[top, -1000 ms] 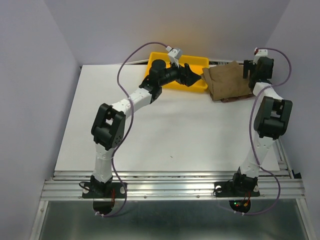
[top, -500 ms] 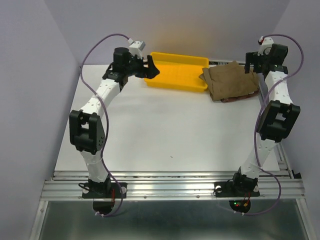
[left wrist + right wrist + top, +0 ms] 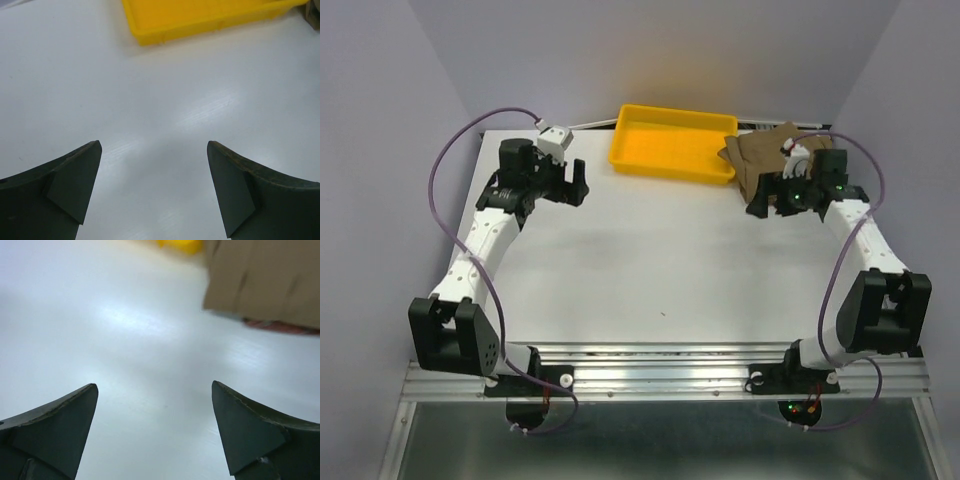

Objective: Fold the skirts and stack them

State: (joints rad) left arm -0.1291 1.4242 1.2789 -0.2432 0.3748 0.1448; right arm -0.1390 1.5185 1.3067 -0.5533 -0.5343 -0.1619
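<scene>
The tan-brown pleated skirt point(image 3: 767, 153) lies folded at the back right of the table, right of the yellow tray. It also shows in the right wrist view point(image 3: 265, 280), with the edge of the red-and-beige checked skirt point(image 3: 280, 326) peeking out beneath it. The white skirt is hidden. My right gripper point(image 3: 760, 195) is open and empty, well above the table at the pile's front-left corner; its jaws point(image 3: 154, 386) frame bare table. My left gripper point(image 3: 579, 184) is open and empty at the back left, over bare table point(image 3: 154, 145).
The yellow plastic tray point(image 3: 675, 147) stands at the back centre with nothing showing in it, and its near wall shows in the left wrist view point(image 3: 200, 17). Walls close in the table on the left, back and right. A metal rail runs along the near edge.
My left arm has swung away from the tray to the back left and lowered. My right arm has moved from the back right corner to the pile's front-left corner.
</scene>
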